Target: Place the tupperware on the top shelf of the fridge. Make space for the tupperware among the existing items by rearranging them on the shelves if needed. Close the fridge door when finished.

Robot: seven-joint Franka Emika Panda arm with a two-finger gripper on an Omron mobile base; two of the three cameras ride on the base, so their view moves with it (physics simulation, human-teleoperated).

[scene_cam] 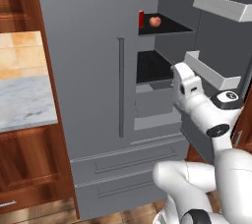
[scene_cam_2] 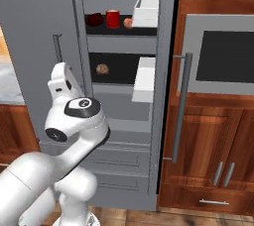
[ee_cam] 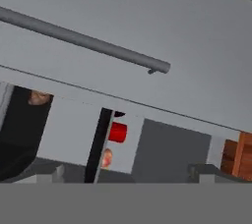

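Note:
The fridge (scene_cam: 88, 70) stands with its left door shut and its right door (scene_cam_2: 168, 86) swung open. On the top shelf (scene_cam: 170, 27) sit a red can (scene_cam_2: 112, 19) and a red-orange apple (scene_cam_2: 128, 23), with a dark red lump (scene_cam_2: 94, 19) to their left. A brown round lump (scene_cam_2: 102, 69) lies on the lower shelf (scene_cam: 152, 68). My gripper (ee_cam: 127, 176) is open and empty in front of the fridge, level with the lower shelf. In the rolled hand view it faces the can (ee_cam: 118, 132), the apple (ee_cam: 107, 157) and the left door's bar handle (ee_cam: 83, 41). The tupperware is out of view.
White door bins (scene_cam: 222, 7) (scene_cam: 211, 70) jut from the open door, close to my arm on its right. A wooden cabinet with a marble counter (scene_cam: 24, 100) stands left of the fridge. A wall oven (scene_cam_2: 223, 56) and wooden cupboards stand to the right.

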